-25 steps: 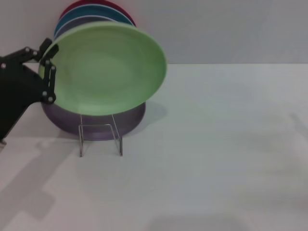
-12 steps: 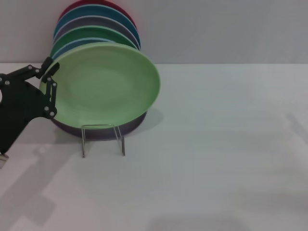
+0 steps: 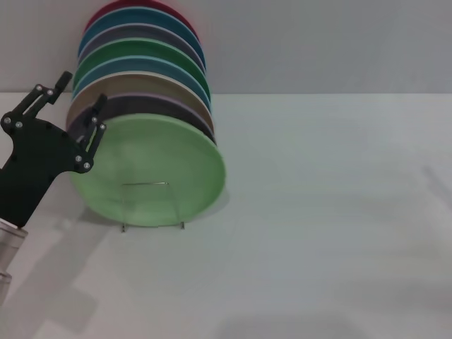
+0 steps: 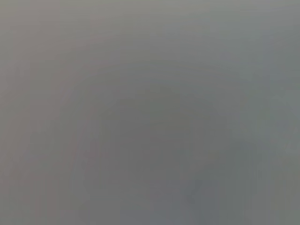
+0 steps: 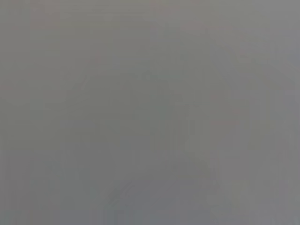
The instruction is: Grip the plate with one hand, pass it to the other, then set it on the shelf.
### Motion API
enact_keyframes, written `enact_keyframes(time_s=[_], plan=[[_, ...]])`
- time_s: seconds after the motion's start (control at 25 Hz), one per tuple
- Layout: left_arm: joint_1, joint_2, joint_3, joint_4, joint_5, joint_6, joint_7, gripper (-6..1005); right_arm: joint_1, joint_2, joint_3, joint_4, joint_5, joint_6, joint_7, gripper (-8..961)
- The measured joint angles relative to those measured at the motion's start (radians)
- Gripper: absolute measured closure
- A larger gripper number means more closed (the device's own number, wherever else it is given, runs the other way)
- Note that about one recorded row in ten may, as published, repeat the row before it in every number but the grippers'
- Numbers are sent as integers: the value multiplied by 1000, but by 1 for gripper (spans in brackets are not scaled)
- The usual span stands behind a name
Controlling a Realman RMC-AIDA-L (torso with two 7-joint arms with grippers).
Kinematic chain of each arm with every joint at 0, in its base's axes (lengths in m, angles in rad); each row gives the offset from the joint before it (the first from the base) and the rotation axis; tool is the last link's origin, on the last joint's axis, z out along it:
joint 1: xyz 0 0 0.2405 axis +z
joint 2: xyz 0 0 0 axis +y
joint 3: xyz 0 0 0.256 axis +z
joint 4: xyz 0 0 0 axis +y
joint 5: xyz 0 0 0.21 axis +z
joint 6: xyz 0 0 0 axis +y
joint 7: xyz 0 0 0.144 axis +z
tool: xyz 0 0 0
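One gripper is in view: the left gripper (image 3: 79, 99), black, flat-linked and studded with pale screws, at the far left of the head view on a silver-grey wrist. Its fingers are spread, one fingertip (image 3: 63, 78) clear of the stack and the other lying against the upper left rim of the plate (image 3: 152, 173); it no longer clamps anything. Item, the plate: round, pale mint-green, matte, low-rimmed. A second ago it hung tilted in that gripper's hold above the rack, and half a second ago lower; now it stands near upright at the front of the row, lower edge down at the shelf (image 3: 152, 205). Judged from this, the placing step is all but done and only the retreat of the arm remains; whether the plate is seated between the wires or only leans on the stack cannot be told. Item, the shelf: thin silvery wire, its rectangular front loop showing faintly before the plate's face, two short feet on the table (image 3: 325, 212), a plain white matte surface. Item, the stacked plates (image 3: 141, 78) behind: same form, in lilac, tan, blue, darker green, grey, teal and crimson, ranked edge-on toward the wall. Right gripper: not in view. Both wrist views show blank grey only.
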Motion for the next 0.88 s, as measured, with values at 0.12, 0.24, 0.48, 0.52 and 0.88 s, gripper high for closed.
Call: enact_keyframes(time_s=[0.12,0.24,0.48,0.52,0.88], plan=[[16,-4,-22,-25,-2,9,7,682,0,0,0,0,0,0,-1,121],[66,-9,-113,-105,-9,14,-23,597,-2,1,2,-1,1,1,-9,121],[98,-12,-253,-133,-159,-15,-247,346,-5,4,1,-26,13,-3,-109,121],[96,-10,-256,-124,-189,-31,-293,297,-5,5,2,-40,18,-5,-139,121],[99,-16,-265,-70,-369,-172,-473,197,20,9,-37,-256,156,41,-571,121]])
